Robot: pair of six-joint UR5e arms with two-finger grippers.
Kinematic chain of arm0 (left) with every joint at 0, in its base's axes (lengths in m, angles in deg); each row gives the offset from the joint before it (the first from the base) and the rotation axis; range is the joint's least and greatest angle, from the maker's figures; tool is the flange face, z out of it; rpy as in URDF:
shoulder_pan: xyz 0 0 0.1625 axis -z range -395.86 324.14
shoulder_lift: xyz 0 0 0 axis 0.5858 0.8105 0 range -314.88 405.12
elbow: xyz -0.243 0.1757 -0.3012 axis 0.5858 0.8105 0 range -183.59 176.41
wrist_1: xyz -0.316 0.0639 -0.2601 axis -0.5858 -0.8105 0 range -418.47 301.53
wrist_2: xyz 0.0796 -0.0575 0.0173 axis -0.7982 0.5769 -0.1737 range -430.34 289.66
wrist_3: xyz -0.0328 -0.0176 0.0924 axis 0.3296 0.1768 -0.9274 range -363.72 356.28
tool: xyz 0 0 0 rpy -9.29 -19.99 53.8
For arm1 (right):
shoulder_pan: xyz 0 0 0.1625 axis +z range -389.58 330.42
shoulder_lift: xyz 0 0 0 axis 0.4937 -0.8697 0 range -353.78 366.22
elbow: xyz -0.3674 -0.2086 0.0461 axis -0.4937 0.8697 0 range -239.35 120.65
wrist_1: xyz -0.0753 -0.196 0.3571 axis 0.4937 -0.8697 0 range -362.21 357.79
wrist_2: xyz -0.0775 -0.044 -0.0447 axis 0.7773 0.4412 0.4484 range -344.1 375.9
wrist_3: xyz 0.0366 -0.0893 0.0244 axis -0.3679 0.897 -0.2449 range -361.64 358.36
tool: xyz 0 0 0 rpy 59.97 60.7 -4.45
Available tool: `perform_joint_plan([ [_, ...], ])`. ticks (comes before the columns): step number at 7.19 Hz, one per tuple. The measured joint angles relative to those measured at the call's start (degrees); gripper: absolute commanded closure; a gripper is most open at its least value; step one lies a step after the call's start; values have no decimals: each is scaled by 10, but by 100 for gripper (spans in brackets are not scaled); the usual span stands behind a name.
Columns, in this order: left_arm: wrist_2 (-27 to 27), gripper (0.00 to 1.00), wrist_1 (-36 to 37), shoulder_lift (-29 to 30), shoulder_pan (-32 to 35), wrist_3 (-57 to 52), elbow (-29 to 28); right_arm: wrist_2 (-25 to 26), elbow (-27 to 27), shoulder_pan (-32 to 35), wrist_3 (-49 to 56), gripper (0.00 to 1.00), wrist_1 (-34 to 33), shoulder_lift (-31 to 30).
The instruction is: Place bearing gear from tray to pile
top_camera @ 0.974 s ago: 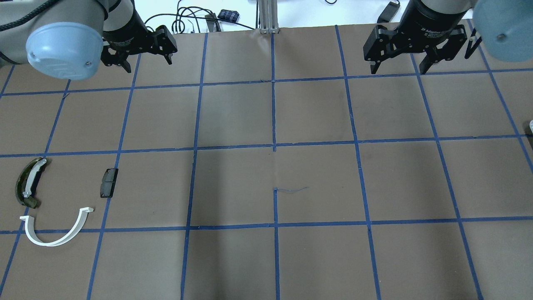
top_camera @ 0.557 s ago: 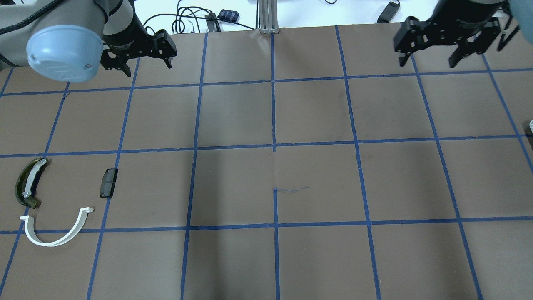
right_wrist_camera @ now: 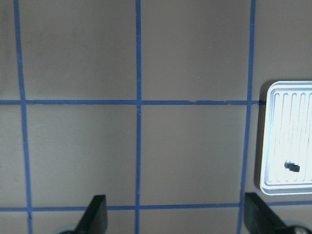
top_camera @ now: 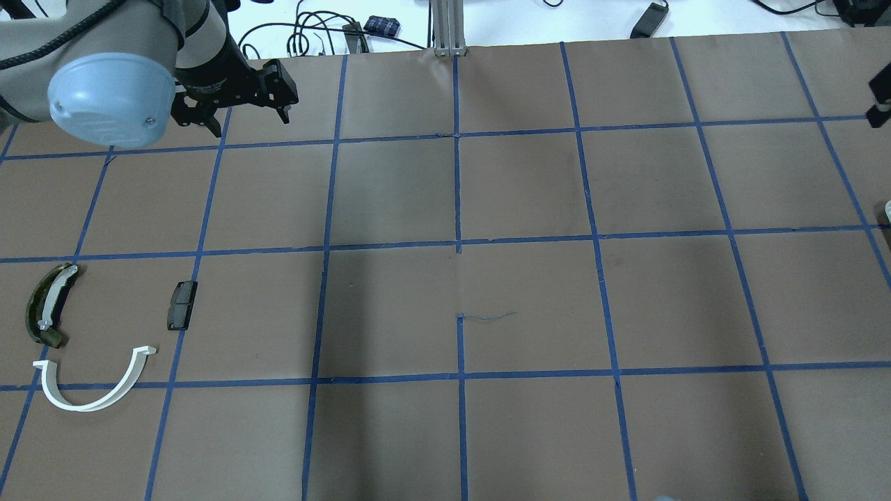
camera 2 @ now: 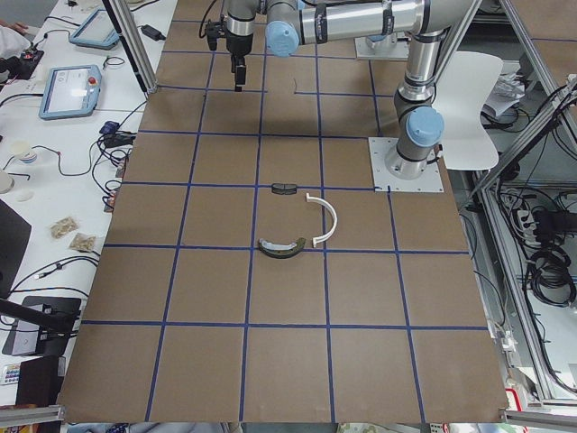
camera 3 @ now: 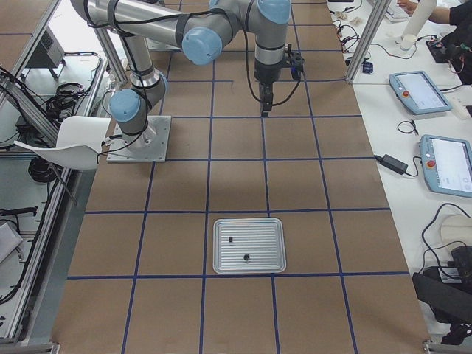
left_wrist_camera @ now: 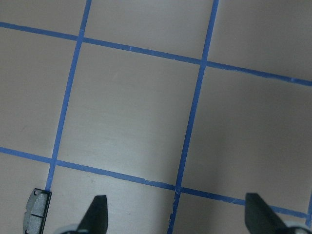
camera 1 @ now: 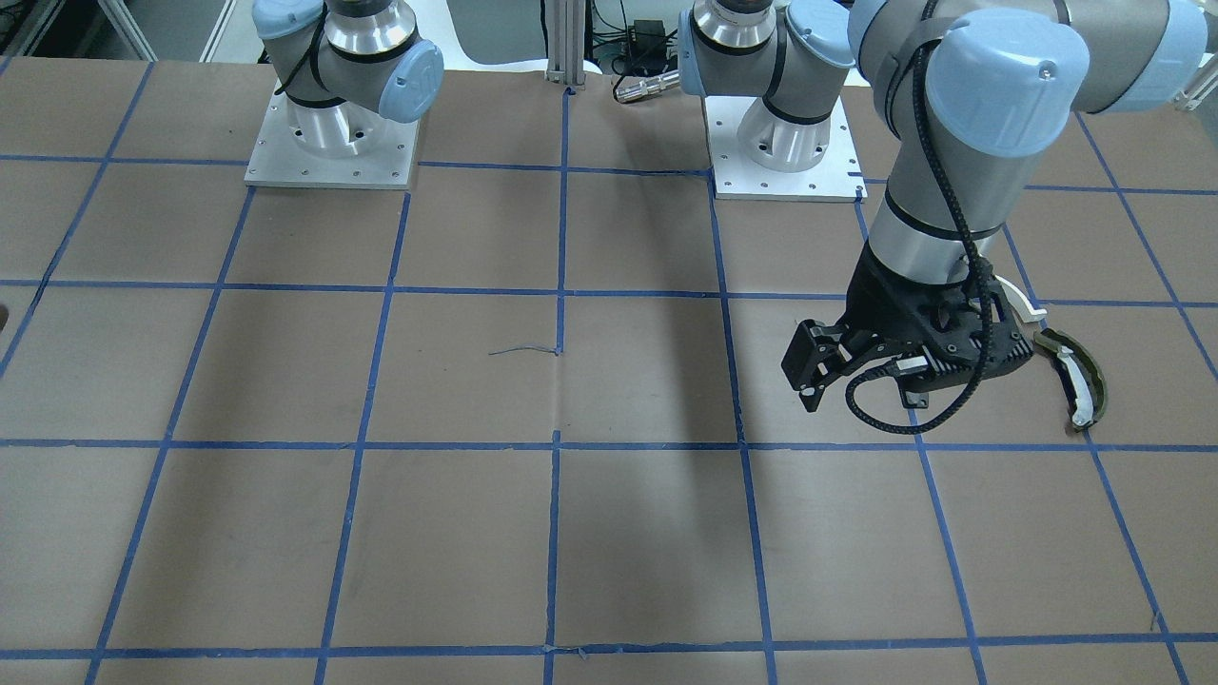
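While left pincer (left_wrist_camera: 176,213) and right pincer (right_wrist_camera: 175,213) gape, ribbed silvery tray (right_wrist_camera: 287,122) (rounded corners)

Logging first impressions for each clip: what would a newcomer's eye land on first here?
The ribbed silver tray at the robot's right end of the table, holding two tiny dark parts, stands out. At the left end lies the pile: a white half-ring, an olive-green curved piece and a black block, none touching. The left hand and right hand hover open and empty.
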Motion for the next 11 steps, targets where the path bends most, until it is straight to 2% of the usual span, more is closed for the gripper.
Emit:
perform_joint_plan([
  [2,1,0,2,-3,0,0,3,1,-5,-104,196,4,-26,52],
  [4,-1,0,1,-11,5,0,9,0,-33,-188,334,3,-129,126],
  [5,0,0,1,-20,7,0,15,-3,-61,-219,367,3,-177,150],
  [8,3,0,-6,-55,10,-3,48,-10,-201,-271,422,7,-371,172],
  [9,8,0,-4,-69,10,-5,63,-12,-224,-279,435,8,-410,176],
  [11,16,0,-2,-84,8,-7,66,-19,-223,-292,460,9,-434,203],
])
